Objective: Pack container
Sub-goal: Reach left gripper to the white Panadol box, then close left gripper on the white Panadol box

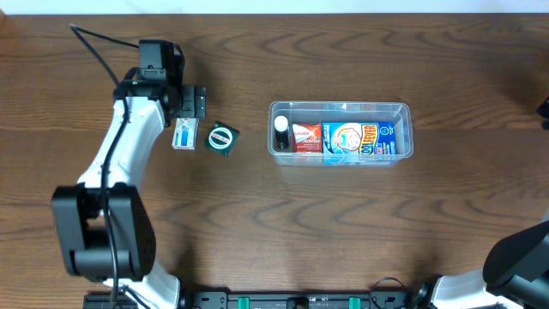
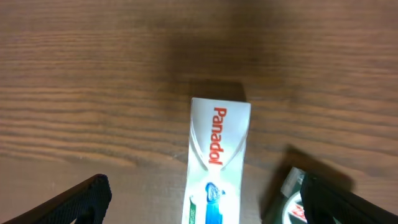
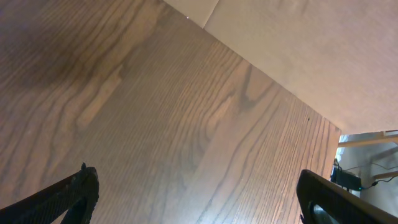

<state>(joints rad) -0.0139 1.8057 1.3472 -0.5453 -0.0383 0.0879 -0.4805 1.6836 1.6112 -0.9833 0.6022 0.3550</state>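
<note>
The container (image 1: 340, 107), a clear rectangular tub, sits right of centre and holds a small dark bottle with a white cap (image 1: 281, 127), a red box (image 1: 307, 137) and a blue packet (image 1: 356, 139). A white and blue Panadol box (image 1: 184, 136) lies flat on the table to the left, with a green square box (image 1: 222, 139) beside it. My left gripper (image 1: 189, 110) hovers over the far end of the Panadol box (image 2: 214, 155). In the wrist view the left gripper (image 2: 205, 180) is open, its fingers wide on either side of the box without touching it. My right gripper (image 3: 196, 174) is open over bare wood.
The table is dark brown wood (image 1: 257, 223). The green box (image 2: 289, 199) shows just inside the left gripper's right finger (image 2: 348, 202). The right arm's base (image 1: 523, 257) sits at the bottom right corner. A pale wall (image 3: 298, 50) lies beyond the table edge in the right wrist view.
</note>
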